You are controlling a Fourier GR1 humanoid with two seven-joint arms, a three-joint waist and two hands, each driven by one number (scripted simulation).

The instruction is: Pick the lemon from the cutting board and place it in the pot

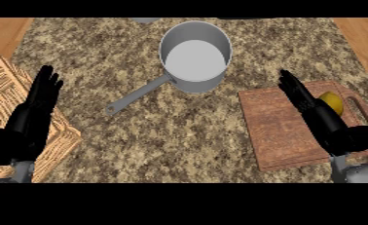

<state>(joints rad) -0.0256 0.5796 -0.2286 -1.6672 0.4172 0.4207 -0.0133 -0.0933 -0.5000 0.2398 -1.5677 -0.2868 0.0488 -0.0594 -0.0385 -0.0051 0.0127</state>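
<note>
A yellow lemon (333, 101) lies on the brown wooden cutting board (280, 131) at the right of the counter. My right hand (316, 112) hovers over the board with straight fingers, just left of the lemon and partly covering it. It holds nothing. A grey metal pot (194, 56) stands at the middle back, its long handle (138, 95) pointing toward the lower left. At the left edge my left hand (34, 109) rests open, fingers up.
A woven wicker basket (61, 136) lies under my left hand at the counter's left edge. Wooden strips show at both far corners. A small grey object (145, 20) peeks in at the top edge. Speckled granite spreads between pot and board.
</note>
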